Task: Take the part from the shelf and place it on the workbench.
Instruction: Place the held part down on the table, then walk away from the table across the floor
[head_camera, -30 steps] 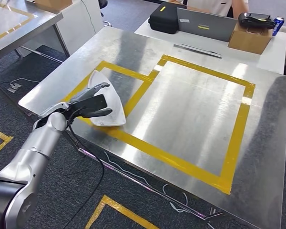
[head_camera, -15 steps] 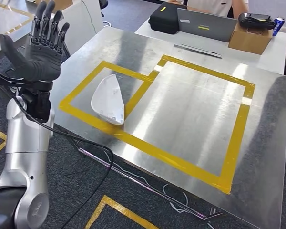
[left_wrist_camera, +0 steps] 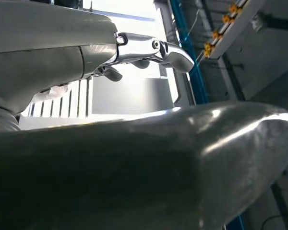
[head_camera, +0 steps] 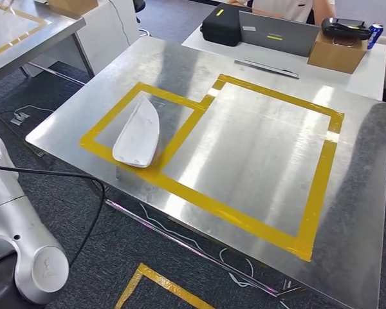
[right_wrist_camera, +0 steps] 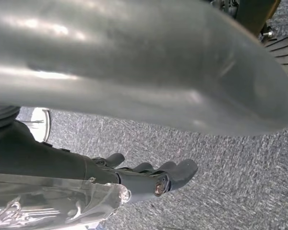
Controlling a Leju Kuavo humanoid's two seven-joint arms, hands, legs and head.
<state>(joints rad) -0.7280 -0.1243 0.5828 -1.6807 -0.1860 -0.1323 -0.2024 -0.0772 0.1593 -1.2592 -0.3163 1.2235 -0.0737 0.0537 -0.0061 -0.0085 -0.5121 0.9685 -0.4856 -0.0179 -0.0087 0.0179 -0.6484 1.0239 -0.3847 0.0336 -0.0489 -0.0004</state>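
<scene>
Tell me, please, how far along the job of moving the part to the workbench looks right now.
It looks essentially done: the white part lies on the metal workbench, inside the smaller yellow tape outline, with one end over the tape. Nothing is in hand: the left hand and the right hand hold nothing, fingers apart. Little seems left, perhaps only nudging the part fully inside the outline.

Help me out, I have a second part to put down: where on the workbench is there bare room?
The large square framed by yellow tape is bare metal throughout. The workbench margin outside the tape on the right is also free. The smaller taped rectangle on the left is mostly taken by the white part, which overlaps its near tape.
</scene>
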